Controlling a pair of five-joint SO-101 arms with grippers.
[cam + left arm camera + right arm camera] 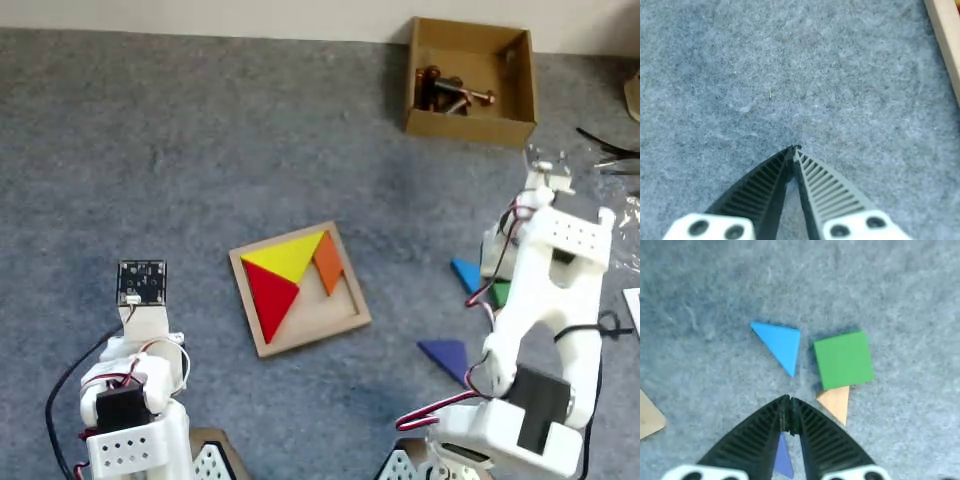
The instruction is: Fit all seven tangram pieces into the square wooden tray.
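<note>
The square wooden tray (322, 316) lies mid-table and holds a yellow triangle (285, 256), a red triangle (268, 295) and an orange parallelogram (329, 264). In the right wrist view, my right gripper (789, 400) is shut with nothing in it, just short of a light blue triangle (781, 344), a green square (844, 359) and a tan triangle (836, 401). A dark blue triangle (447, 355) lies nearer the arm's base, and part of it (783, 460) shows under the fingers. My left gripper (794, 149) is shut and empty over bare carpet, with the tray edge (945, 40) beside it.
A cardboard box (470, 122) with metal parts stands at the back right. Cables and clutter (610, 155) lie at the right edge. The left arm (135, 400) stands at the front left and the right arm (545, 270) at the front right, on grey carpet.
</note>
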